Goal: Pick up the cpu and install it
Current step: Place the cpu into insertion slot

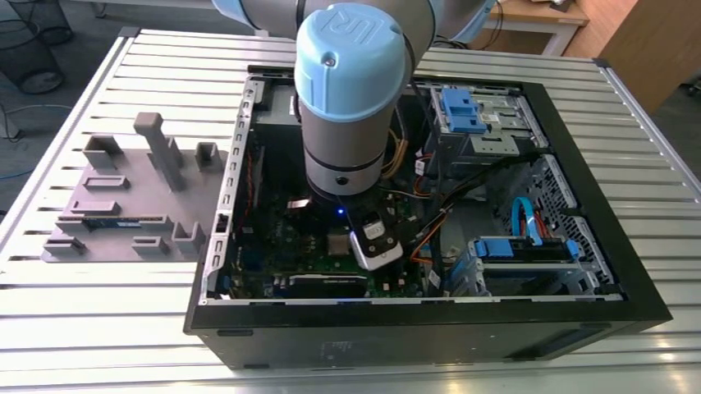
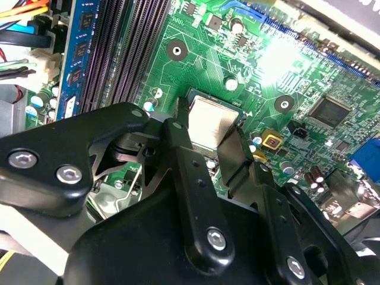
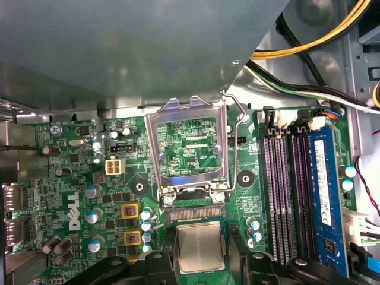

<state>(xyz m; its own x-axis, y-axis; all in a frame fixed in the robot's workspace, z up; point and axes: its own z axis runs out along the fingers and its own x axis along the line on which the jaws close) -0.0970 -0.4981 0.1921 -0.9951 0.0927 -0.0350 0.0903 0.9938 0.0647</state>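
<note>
The cpu (image 3: pixel 200 248), a small square chip with a shiny silver top, is held level just above the motherboard socket, and in the second wrist view the cpu (image 2: pixel 209 120) shows the same. My gripper (image 3: pixel 200 256) is shut on it, with one black finger against each of two opposite edges, and my gripper (image 2: pixel 208 135) stands directly over the chip. The metal socket frame (image 3: pixel 187 148) is swung up and open just beyond the cpu. In the exterior view the arm (image 1: pixel 345 98) reaches down into the open computer case (image 1: pixel 428 320).
Memory slots (image 3: pixel 282 190) and a blue memory stick (image 3: pixel 323 196) run beside the socket. Yellow and black cables (image 3: pixel 309 47) cross above them, and a grey metal cage (image 3: pixel 119 53) overhangs the board. A grey tray (image 1: pixel 121 205) sits on the slatted table at the exterior view's left.
</note>
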